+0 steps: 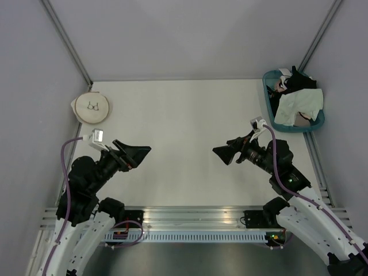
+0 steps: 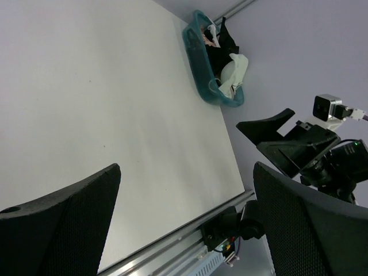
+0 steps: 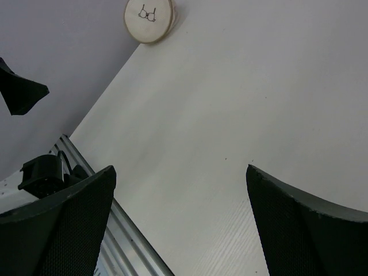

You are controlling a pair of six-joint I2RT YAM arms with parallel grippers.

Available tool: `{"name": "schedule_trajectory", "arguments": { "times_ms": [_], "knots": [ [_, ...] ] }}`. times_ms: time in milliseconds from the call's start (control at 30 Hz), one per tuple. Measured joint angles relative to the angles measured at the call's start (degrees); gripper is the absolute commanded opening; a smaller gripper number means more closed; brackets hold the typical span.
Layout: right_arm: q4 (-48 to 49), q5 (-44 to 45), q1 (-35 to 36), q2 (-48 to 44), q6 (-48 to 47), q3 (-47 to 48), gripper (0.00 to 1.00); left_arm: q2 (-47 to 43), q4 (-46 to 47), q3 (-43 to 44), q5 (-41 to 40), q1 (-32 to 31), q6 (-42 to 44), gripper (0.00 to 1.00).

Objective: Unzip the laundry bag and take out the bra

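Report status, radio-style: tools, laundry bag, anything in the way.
Left tool open, empty. Right tool open, empty. Laundry bag closed, far left, untouched. Path clear.

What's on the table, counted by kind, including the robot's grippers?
Laundry bag: 1
Basket: 1
Clothes showing in the basket: 2 clear, a black garment and a white cloth; any more, cannot tell
Grippers: 2, left gripper and right gripper, both open
Total: 6
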Motion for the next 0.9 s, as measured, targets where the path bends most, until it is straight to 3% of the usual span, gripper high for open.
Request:
{"name": "schedule_trajectory", "arguments": {
  "times_ms": [267,467,667,900],
  "knots": [
    [-2.05,-2.82,0.0,-3.67,1.53,-0.02,0.98,11.28,5.38,-1.99,-6.71,0.0,1.9,0.99],
    [-3.76,-4.02,0.0,-6.93,1.99,-0.15,0.98,36.85,7.15,3.1,-21.4,1.42,4.04,0.99],
    [-6.8,-4.13,0.0,-9.68,1.97,-0.24,0.98,63.41,7.3,17.2,-31.76,11.87,5.16,0.99],
    [-11.17,-4.11,0.0,-10.08,1.38,-0.5,0.98,75.01,7.19,25.97,-44.7,20.83,4.83,0.99]
  ]
}}
